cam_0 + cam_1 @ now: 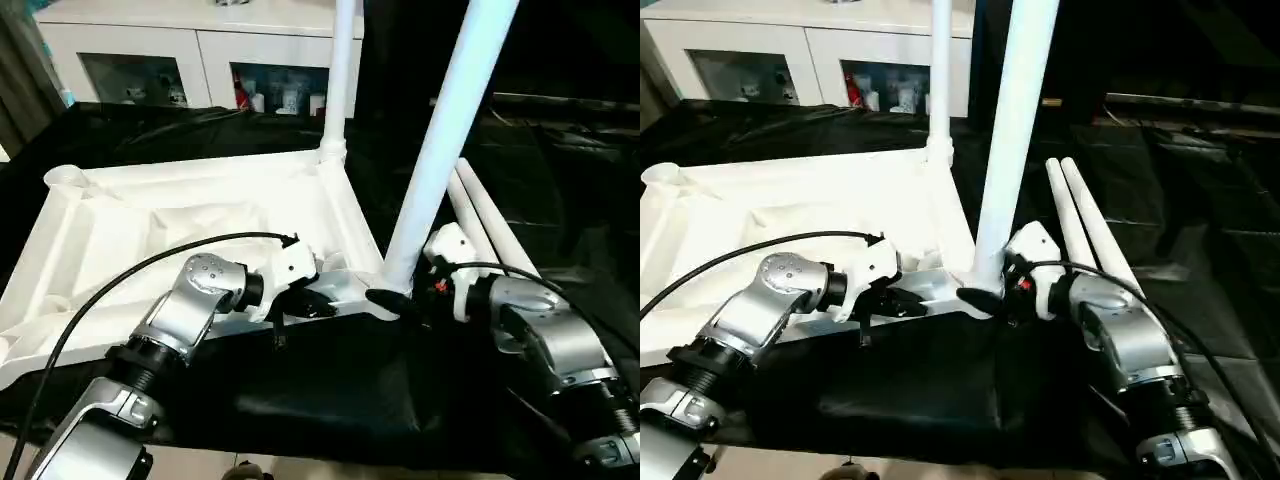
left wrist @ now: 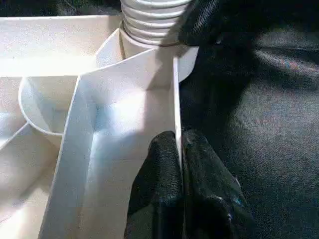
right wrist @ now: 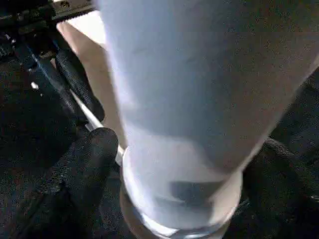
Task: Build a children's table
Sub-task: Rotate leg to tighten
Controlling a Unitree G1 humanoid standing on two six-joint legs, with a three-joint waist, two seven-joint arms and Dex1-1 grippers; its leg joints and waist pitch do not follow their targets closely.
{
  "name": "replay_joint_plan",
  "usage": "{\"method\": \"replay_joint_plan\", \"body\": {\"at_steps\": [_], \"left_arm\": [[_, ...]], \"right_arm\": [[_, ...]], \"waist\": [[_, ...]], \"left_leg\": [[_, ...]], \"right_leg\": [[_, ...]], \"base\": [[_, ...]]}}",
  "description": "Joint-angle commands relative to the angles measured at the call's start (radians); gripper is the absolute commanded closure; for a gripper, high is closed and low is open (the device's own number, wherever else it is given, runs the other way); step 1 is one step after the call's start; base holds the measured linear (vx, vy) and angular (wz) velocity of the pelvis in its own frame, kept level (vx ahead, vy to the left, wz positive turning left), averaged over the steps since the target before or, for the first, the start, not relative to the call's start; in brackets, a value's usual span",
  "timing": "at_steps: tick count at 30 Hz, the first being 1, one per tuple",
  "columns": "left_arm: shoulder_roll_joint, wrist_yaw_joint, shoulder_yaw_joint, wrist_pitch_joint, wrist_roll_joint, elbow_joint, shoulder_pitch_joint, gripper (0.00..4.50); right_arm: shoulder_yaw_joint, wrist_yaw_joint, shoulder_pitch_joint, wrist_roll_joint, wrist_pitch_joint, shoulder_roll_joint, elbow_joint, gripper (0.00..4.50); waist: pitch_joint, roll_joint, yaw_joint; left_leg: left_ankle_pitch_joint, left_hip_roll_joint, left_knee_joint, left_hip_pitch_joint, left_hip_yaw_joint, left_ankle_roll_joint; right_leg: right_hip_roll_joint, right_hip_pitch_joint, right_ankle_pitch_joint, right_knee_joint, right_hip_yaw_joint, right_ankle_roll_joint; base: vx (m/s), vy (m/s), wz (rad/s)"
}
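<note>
Upturned white tabletop (image 1: pixel 200 215) (two legs (image 1: pixel 440 150) socketed, two loose (image 1: pixel 490 225)).

White plastic tabletop (image 1: pixel 200 215), underside up, plain white ribs and walls. Two white legs standing in its corner sockets: the near one (image 1: pixel 440 150) with a faint bluish tint, the far one (image 1: pixel 340 75) plain white. Two more white legs (image 1: pixel 490 220) lying on black cloth (image 1: pixel 330 390), glossy and wrinkled, covering the bench. Left hand (image 2: pixel 179 186) black, textured fingers; right hand (image 3: pixel 174 199) black too. Forearms silver, wrists white, black cables, small red spot on the right wrist. White cabinet (image 1: pixel 180 45) behind, glass doors, red and white items inside.
</note>
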Motion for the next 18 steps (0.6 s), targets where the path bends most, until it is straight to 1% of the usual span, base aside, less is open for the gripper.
{"method": "replay_joint_plan", "body": {"at_steps": [1,2,4,6,8,9,11,13,15,16,17,18], "left_arm": [[-0.019,-0.011,0.011,-0.026,-0.043,-0.053,-0.013,4.50],[-0.019,-0.011,0.011,-0.027,-0.042,-0.054,-0.012,4.50],[-0.018,-0.012,0.012,-0.028,-0.040,-0.052,-0.011,4.50],[-0.017,-0.010,0.012,-0.028,-0.038,-0.052,-0.009,4.50],[-0.017,-0.010,0.012,-0.028,-0.038,-0.053,-0.009,4.50],[-0.017,-0.010,0.012,-0.027,-0.038,-0.053,-0.009,4.50],[-0.017,-0.009,0.012,-0.026,-0.038,-0.055,-0.006,4.50],[-0.017,-0.007,0.012,-0.025,-0.038,-0.055,-0.005,4.50],[-0.021,0.006,0.017,-0.018,-0.037,-0.053,-0.004,4.50],[-0.029,0.030,0.024,-0.004,-0.033,-0.044,-0.007,4.50],[-0.041,0.056,0.031,0.008,-0.028,-0.023,-0.016,4.50],[-0.043,0.061,0.032,0.011,-0.028,-0.019,-0.018,4.50]], "right_arm": [[-0.001,0.009,-0.006,-0.008,-0.001,-0.008,0.006,0.76],[-0.001,0.010,-0.006,-0.009,0.000,-0.007,0.006,0.89],[-0.001,0.011,-0.006,-0.009,0.000,-0.007,0.007,0.96],[-0.001,0.009,-0.005,-0.006,0.000,-0.005,0.010,1.27],[0.000,0.008,-0.005,-0.005,-0.001,-0.005,0.012,1.32],[0.000,0.008,-0.005,-0.005,-0.001,-0.004,0.012,1.32],[0.000,0.006,-0.005,-0.005,-0.006,0.002,0.021,1.57],[0.000,0.003,-0.004,-0.007,-0.010,0.007,0.026,1.68],[-0.002,-0.017,0.001,-0.011,-0.019,0.020,0.039,1.75],[-0.009,-0.052,0.004,-0.020,-0.028,0.035,0.057,1.77],[-0.027,-0.120,-0.003,-0.032,-0.035,0.061,0.094,1.77],[-0.030,-0.132,-0.004,-0.034,-0.037,0.066,0.100,1.78]], "waist": [[-0.075,-0.007,-0.001],[-0.075,-0.008,-0.002],[-0.076,-0.008,-0.001],[-0.076,-0.008,-0.001],[-0.076,-0.008,-0.001],[-0.076,-0.011,-0.001],[-0.076,-0.010,0.000],[-0.076,-0.010,0.000],[-0.076,-0.010,-0.001],[-0.077,-0.010,-0.002],[-0.075,-0.010,-0.002],[-0.075,-0.010,-0.004]], "left_leg": [[-0.108,0.051,-0.064,0.006,-0.014,0.069],[-0.107,0.050,-0.064,0.005,-0.013,0.069],[-0.105,0.050,-0.064,0.006,-0.013,0.069],[-0.104,0.050,-0.064,0.006,-0.013,0.070],[-0.106,0.050,-0.064,0.007,-0.013,0.070],[-0.104,0.050,-0.063,0.006,-0.012,0.070],[-0.096,0.050,-0.063,0.005,-0.013,0.073],[-0.098,0.050,-0.063,0.005,-0.013,0.073],[-0.099,0.050,-0.063,0.005,-0.013,0.071],[-0.100,0.050,-0.062,0.005,-0.012,0.068],[-0.107,0.050,-0.064,0.005,-0.013,0.063],[-0.107,0.049,-0.063,0.005,-0.012,0.060]], "right_leg": [[-0.074,0.064,-0.118,-0.073,0.063,-0.219],[-0.073,0.064,-0.115,-0.073,0.063,-0.218],[-0.074,0.064,-0.116,-0.073,0.063,-0.217],[-0.073,0.063,-0.117,-0.073,0.063,-0.216],[-0.074,0.063,-0.120,-0.074,0.063,-0.217],[-0.074,0.064,-0.120,-0.074,0.063,-0.217],[-0.074,0.064,-0.117,-0.072,0.063,-0.216],[-0.074,0.064,-0.121,-0.073,0.062,-0.214],[-0.074,0.063,-0.127,-0.073,0.062,-0.213],[-0.075,0.063,-0.128,-0.073,0.063,-0.213],[-0.074,0.062,-0.143,-0.075,0.062,-0.210],[-0.074,0.060,-0.145,-0.075,0.063,-0.211]], "base": [[0.000,0.000,0.00],[0.000,0.000,0.00],[0.000,0.000,0.00],[0.000,0.000,0.00],[0.000,0.000,0.00],[0.000,0.000,0.00],[0.000,0.000,0.00],[0.000,0.000,0.00],[0.000,0.000,0.00],[0.000,0.000,0.00],[0.000,0.000,0.00],[0.000,0.000,0.00]]}}
